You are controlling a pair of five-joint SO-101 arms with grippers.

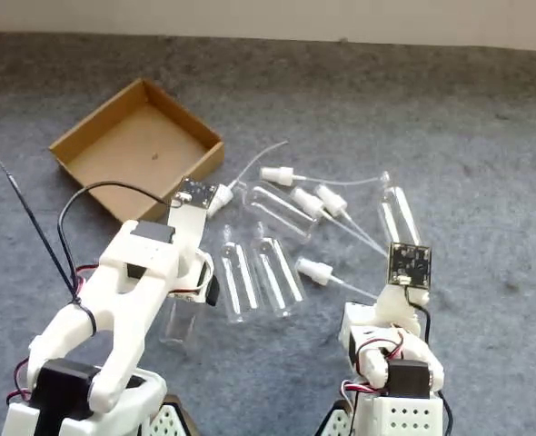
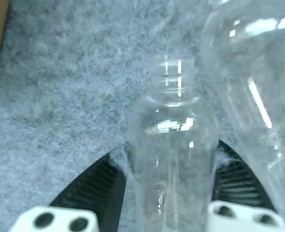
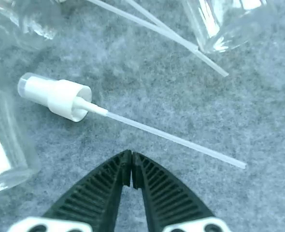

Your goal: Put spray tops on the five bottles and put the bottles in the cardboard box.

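Note:
My left gripper (image 2: 170, 157) is shut on a clear, topless bottle (image 2: 174, 111), one black finger (image 2: 104, 179) pressed against each side of it. In the high view this bottle (image 1: 181, 325) lies on the carpet under the left arm. My right gripper (image 3: 132, 169) is shut and holds nothing, just short of the thin tube of a white spray top (image 3: 55, 96) lying on the carpet. Several more spray tops (image 1: 306, 202) and clear bottles (image 1: 277, 272) lie scattered mid-table. The cardboard box (image 1: 77, 136) sits at the far left.
A second clear bottle (image 2: 258, 87) lies close beside the held one. A bottle (image 1: 400, 216) lies just beyond the right arm (image 1: 395, 354). Black cables (image 1: 64, 227) loop over the left arm. Grey carpet covers the table.

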